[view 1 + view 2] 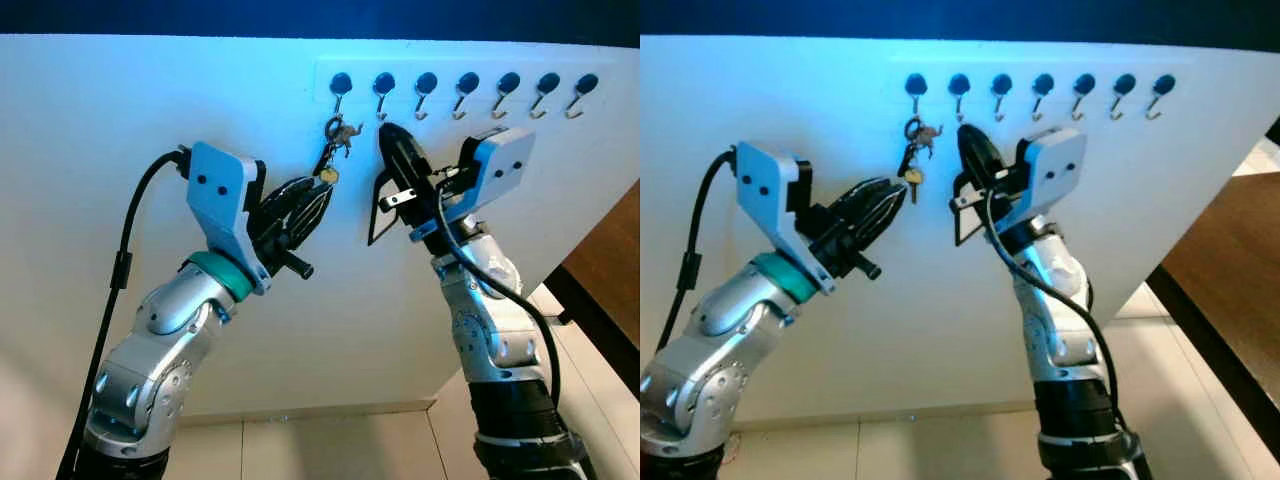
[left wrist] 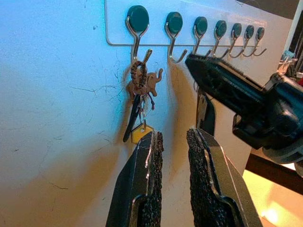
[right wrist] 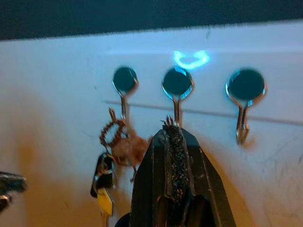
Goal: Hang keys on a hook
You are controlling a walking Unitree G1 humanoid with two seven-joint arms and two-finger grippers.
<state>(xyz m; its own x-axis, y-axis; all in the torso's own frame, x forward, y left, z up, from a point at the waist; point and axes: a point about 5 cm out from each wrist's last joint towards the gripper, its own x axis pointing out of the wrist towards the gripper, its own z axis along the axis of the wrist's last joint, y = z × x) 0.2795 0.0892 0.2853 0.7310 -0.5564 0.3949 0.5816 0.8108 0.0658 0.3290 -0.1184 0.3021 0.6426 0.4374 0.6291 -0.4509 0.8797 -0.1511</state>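
A white wall (image 1: 150, 110) carries a white rail (image 2: 113, 28) of seven dark-capped metal hooks (image 1: 467, 93) in a row. From the leftmost hook (image 2: 136, 26) hangs a bunch of keys (image 2: 140, 101) with a braided loop, an elephant charm, a black fob and a yellow tag, resting against the wall.

White wall (image 1: 120, 110), tiled floor (image 1: 330, 445), dark wooden tabletop (image 1: 1230, 260)
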